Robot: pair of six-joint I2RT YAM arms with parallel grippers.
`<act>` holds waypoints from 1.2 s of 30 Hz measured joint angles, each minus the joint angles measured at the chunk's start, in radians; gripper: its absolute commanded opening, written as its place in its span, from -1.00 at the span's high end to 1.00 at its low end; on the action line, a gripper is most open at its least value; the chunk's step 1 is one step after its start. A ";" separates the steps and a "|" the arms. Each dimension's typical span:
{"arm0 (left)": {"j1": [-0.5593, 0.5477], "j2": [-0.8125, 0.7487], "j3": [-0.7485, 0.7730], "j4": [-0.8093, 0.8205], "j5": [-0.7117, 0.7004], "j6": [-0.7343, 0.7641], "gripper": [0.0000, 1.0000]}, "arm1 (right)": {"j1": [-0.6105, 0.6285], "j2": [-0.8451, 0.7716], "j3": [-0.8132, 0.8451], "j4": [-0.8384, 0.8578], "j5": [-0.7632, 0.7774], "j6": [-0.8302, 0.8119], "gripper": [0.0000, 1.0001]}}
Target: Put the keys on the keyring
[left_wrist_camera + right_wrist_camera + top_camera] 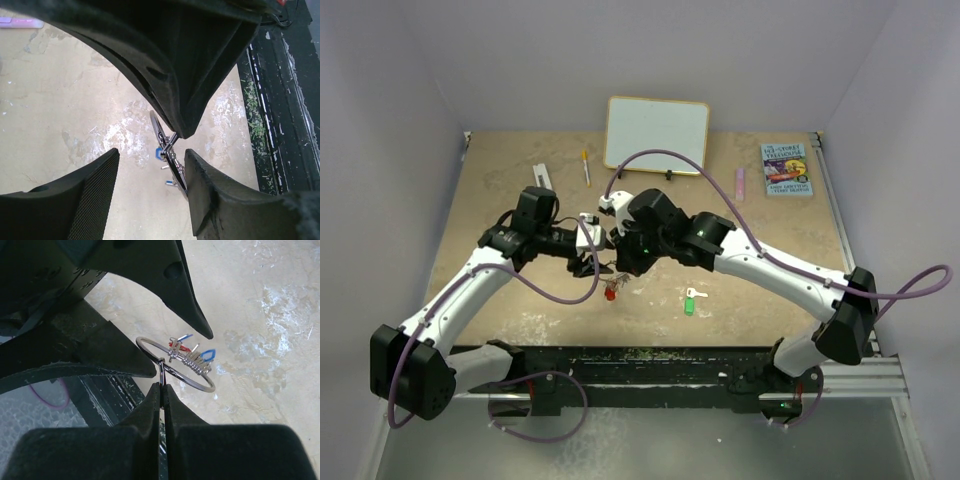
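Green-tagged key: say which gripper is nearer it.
Right. The right gripper, shut on the keyring, sits left of the green-tagged key; the left gripper is farther left, across the keyring.

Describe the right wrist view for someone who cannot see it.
The right gripper, shut, pinches a thin silver keyring strung with keys and red and blue tags, above a tan table. The left gripper's dark fingers flank it.
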 measured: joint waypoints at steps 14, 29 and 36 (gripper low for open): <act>0.000 0.000 0.026 -0.106 0.056 0.108 0.17 | 0.011 0.005 0.000 -0.003 -0.010 -0.001 1.00; 0.000 0.003 0.039 -0.184 0.113 0.194 0.08 | 0.025 0.005 0.000 -0.034 -0.009 -0.008 1.00; 0.000 0.011 0.049 -0.216 0.127 0.228 0.08 | 0.031 0.005 0.004 -0.038 -0.007 -0.010 1.00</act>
